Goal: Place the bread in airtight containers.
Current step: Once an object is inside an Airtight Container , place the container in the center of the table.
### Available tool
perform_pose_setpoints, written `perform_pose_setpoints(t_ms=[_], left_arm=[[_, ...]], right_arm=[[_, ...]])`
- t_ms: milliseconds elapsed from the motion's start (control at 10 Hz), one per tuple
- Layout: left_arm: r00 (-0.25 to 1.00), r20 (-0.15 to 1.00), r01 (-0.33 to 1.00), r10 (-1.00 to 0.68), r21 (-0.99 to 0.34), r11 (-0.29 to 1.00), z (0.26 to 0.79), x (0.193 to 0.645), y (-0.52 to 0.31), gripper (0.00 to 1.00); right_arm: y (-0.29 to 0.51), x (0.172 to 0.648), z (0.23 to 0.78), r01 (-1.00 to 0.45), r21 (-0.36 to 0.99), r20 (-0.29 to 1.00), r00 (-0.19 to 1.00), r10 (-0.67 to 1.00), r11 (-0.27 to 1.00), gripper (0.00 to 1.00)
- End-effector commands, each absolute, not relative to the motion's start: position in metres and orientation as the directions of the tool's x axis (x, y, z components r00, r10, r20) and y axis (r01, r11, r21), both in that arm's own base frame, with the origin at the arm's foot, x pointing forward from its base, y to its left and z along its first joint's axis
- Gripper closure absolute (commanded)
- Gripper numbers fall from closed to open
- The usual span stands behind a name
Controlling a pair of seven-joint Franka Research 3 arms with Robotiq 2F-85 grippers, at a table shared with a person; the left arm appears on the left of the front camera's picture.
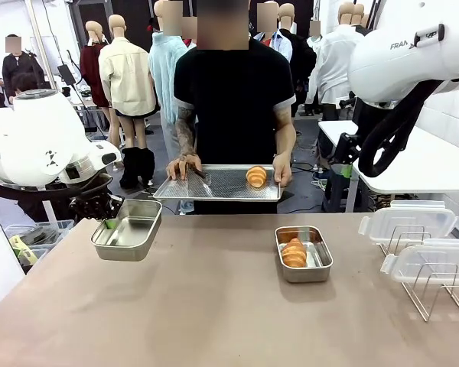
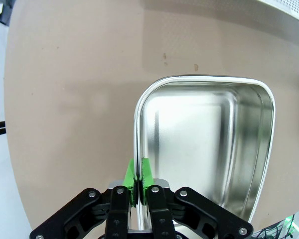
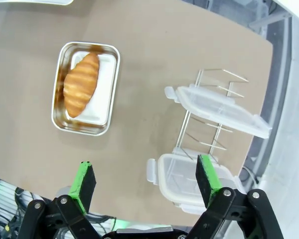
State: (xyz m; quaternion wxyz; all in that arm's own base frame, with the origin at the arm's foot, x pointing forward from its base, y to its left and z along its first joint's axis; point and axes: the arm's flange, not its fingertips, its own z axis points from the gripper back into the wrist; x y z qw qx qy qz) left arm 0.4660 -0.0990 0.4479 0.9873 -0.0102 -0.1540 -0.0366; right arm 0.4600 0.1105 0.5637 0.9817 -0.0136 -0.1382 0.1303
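At the table's [image 1: 214, 313] twelve o'clock a person holds a perforated tray [image 1: 214, 187] carrying one croissant [image 1: 256, 177]. At nine the left gripper [image 2: 138, 174] pinches the rim of the empty steel tub [image 1: 126, 251], which half hides it. Toward three the second tub [image 1: 306, 274] holds the other croissant [image 1: 294, 252]. The right gripper [image 3: 145, 164] hangs above, jaws wide, grasping nothing.

croissants [image 1: 256, 177] [image 1: 294, 252]: 2 | steel tubs [image 1: 124, 251] [image 1: 306, 276]: 2 | clear lids [image 1: 407, 220] [image 1: 432, 264]: 2 | perforated tray [image 1: 214, 184]: 1
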Motion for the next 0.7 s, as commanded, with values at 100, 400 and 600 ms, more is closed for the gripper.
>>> perform_pose_setpoints(t_ms=[100,400,600], left_arm=[[0.945,0.318,0.081,-0.075,-0.005,0.997,0.4502,0.4665,-0.0986,1.0],[0.945,0.318,0.081,-0.075,-0.005,0.997,0.4502,0.4665,-0.0986,1.0],[0.945,0.318,0.081,-0.075,-0.005,0.997,0.4502,0.4665,-0.0986,1.0]], right_arm=[[0.1095,0.4619,0.5634,-0.242,-0.066,0.271,0.929,0.251,0.968,0.0],[0.1095,0.4619,0.5634,-0.242,-0.066,0.271,0.929,0.251,0.968,0.0],[0.1095,0.4619,0.5634,-0.242,-0.066,0.271,0.929,0.251,0.968,0.0]])
